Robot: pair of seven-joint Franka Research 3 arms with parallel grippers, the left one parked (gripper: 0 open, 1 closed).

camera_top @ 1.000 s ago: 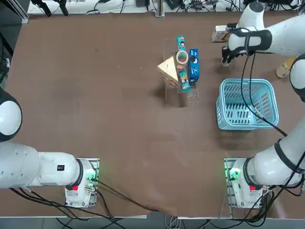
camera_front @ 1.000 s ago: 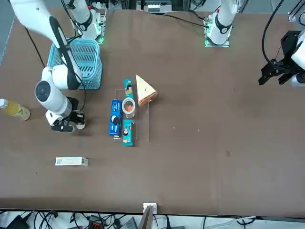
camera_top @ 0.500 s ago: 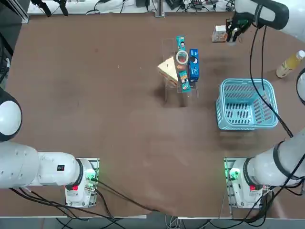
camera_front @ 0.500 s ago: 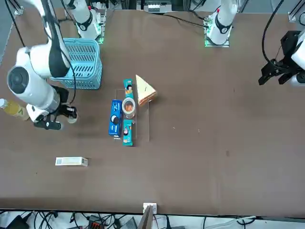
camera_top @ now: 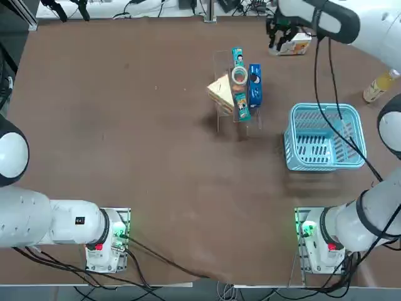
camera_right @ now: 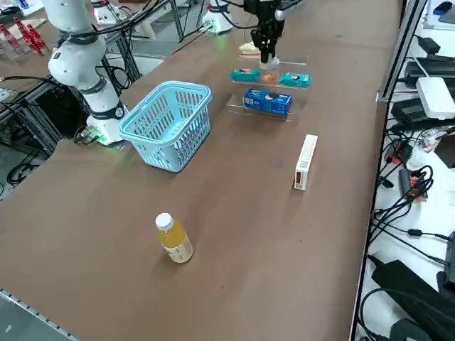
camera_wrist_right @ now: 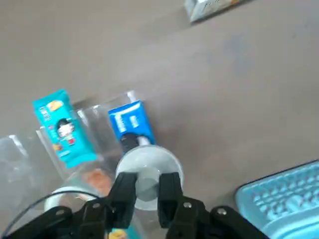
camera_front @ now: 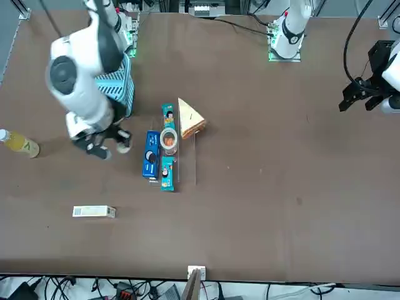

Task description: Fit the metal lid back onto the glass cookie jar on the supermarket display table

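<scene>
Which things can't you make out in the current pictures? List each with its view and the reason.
- Far side of the metal lid: right wrist view, facing away.
- Contact between lid and glass cookie jar: front view, no touch can be judged.
- Part of the blue basket: front view, behind the arm; right wrist view, cut by the edge.
- Label print on the yellow bottle: right side view, too small.

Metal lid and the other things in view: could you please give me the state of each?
Metal lid: held in the right gripper, off the jar
Right gripper: shut on the lid
Glass cookie jar: uncovered, among the packs on the rack
Bottle: capped, standing
White box: lying flat
Blue pack: unopened, on the rack
</scene>
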